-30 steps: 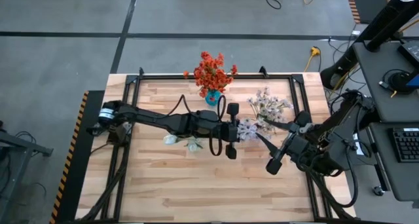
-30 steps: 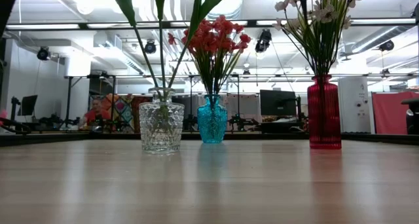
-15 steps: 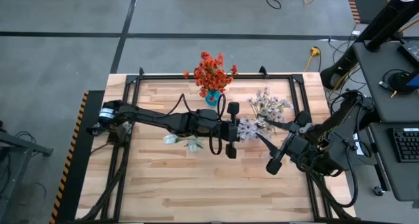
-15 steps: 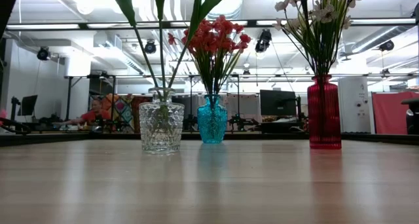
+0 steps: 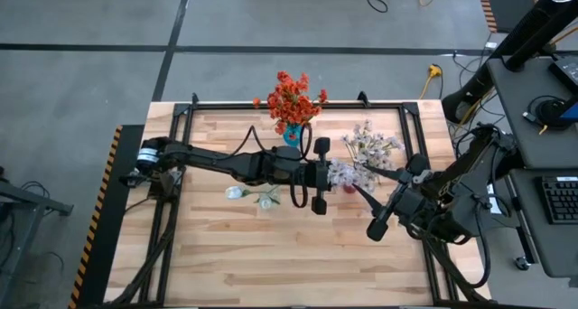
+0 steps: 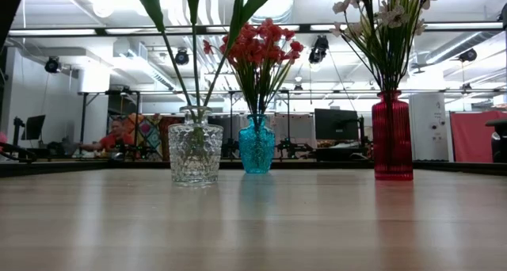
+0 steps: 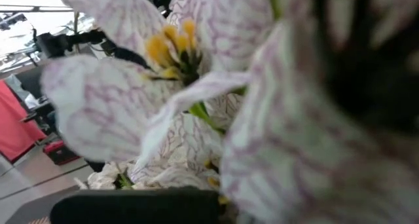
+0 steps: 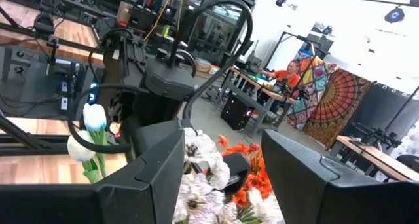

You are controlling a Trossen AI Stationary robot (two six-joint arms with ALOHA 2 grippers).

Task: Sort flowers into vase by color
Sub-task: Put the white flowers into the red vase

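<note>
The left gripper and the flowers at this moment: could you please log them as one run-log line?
left gripper: shut on pale pink-white spray | position: over red vase | right gripper: open, waiting right | orange-red flowers: in blue vase

Three vases across your table's far half.
Blossom cluster (image 5: 291, 99) at twelve o'clock; tulip buds (image 5: 251, 195) centre-left; small-blossom bunch (image 5: 368, 145) toward two.

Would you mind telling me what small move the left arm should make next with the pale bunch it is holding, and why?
Probably lower it: the left end effector, shut on the pale pink-white bunch, hovers beside the matching flowers standing in the red vase, so easing the stem toward that vase seems right.
</note>
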